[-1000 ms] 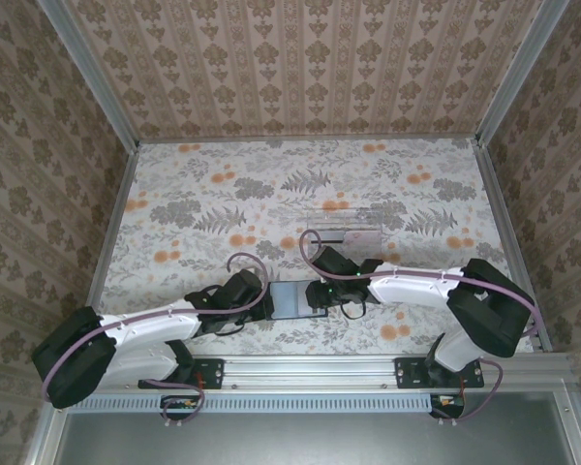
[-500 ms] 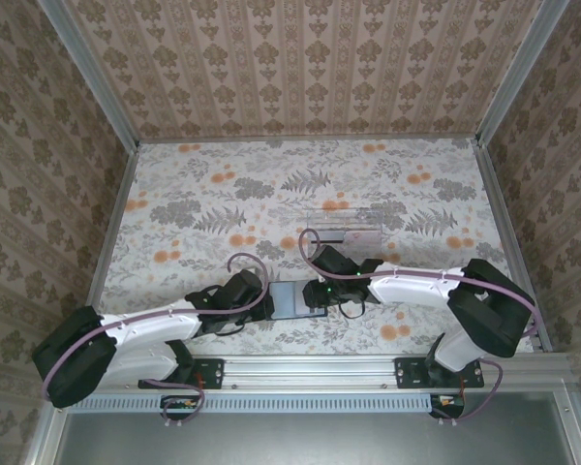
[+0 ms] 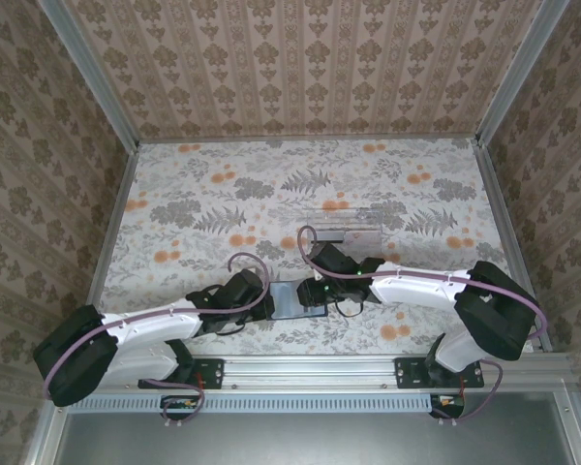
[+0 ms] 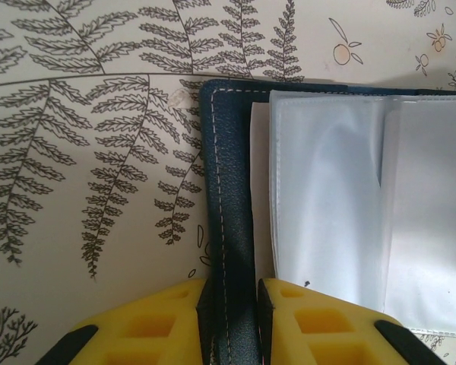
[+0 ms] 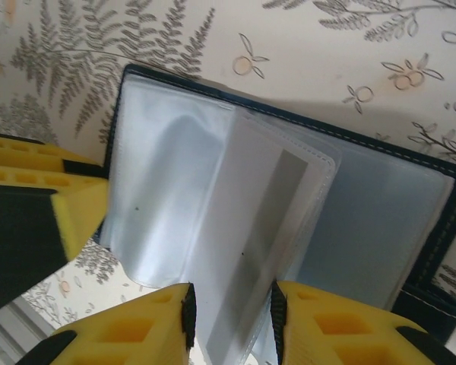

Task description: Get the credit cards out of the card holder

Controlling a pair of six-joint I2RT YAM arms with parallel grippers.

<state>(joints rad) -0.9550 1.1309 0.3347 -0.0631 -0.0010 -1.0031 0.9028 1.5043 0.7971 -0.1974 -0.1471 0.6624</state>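
The card holder (image 3: 292,300) lies open at the near edge of the worktop (image 3: 194,223), in the middle. Our left claw (image 4: 232,287) is almost closed and pinches its dark blue left edge. Our right claw (image 5: 229,293) has just slid left over it. It is partly closed on a clear pocket (image 5: 266,198) with a pale credit card (image 5: 235,243) inside. We think no card is out yet.

Open navy card holder (image 5: 387,220) on fern-print table (image 5: 327,53), clear sleeve (image 5: 254,175) with pale card (image 5: 235,274) between yellow jaws.
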